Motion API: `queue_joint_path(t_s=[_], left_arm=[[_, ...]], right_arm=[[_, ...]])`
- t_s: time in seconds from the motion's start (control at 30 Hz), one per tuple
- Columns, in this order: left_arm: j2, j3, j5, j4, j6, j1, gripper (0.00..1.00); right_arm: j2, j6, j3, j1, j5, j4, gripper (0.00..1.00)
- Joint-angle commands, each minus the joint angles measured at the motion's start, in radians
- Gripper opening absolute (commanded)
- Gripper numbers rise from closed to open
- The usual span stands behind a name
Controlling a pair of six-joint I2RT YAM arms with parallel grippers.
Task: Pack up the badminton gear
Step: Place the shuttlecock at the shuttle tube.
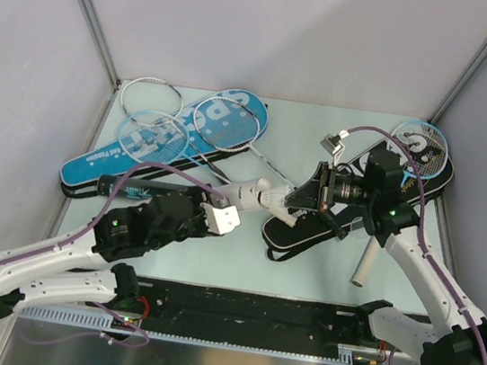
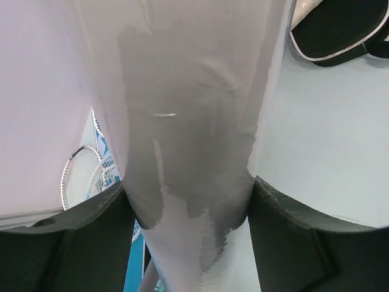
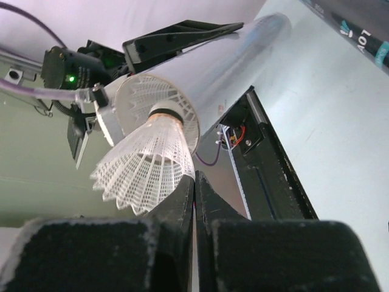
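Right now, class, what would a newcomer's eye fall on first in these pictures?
The meeting at centre: the left claw grips a white tube, and the right claw pinches a white shuttlecock with its cork at the tube's open mouth. Behind, at the far left, rackets lie on blue covers.

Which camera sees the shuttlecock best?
The right wrist camera: the shuttlecock is big and close, its cork at the mouth of the tube. The top camera shows it tiny. The left wrist camera does not show it.
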Motion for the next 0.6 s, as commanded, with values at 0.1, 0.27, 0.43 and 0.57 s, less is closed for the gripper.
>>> queue_joint_path(t_s=[0.1, 0.27, 0.43, 0.57], left_arm=[[-0.009, 0.046, 0.003, 0.055, 0.067, -0.014, 0.27], [0.019, 0.052, -0.013, 0.055, 0.079, -0.016, 0.27], [0.024, 0.055, -0.018, 0.057, 0.068, -0.019, 0.27], [0.018, 0.058, -0.015, 0.058, 0.064, -0.022, 0.27]], right_arm=[[0.033, -0.063, 0.092, 0.066, 0.151, -0.087, 0.0], [0.054, -0.121, 0.159, 0.113, 0.269, -0.158, 0.0], [0.043, -0.147, 0.183, 0.144, 0.374, -0.207, 0.0], [0.044, -0.154, 0.197, 0.202, 0.458, -0.201, 0.0]])
